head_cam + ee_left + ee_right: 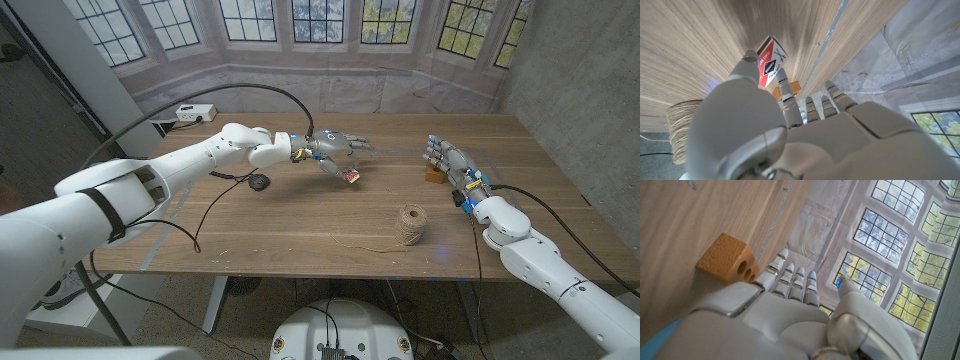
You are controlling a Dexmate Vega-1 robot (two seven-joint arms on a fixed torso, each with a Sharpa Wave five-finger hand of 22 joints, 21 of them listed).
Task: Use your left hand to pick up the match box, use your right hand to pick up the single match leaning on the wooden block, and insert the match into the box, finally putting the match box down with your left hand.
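Both busy: left robot hand grips match box; right robot hand seemingly released beside wooden block

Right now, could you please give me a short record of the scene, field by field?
left hand: raised over the table's middle, holds the match box by thumb and finger
match box: red and white label, tilted, off the table
right hand: fingers apart, holding nothing, just beside the wooden block
wooden block: orange-brown, holes in one face, on the table
match: too small to make out
twine spool: on the table's near side, loose strand trailing
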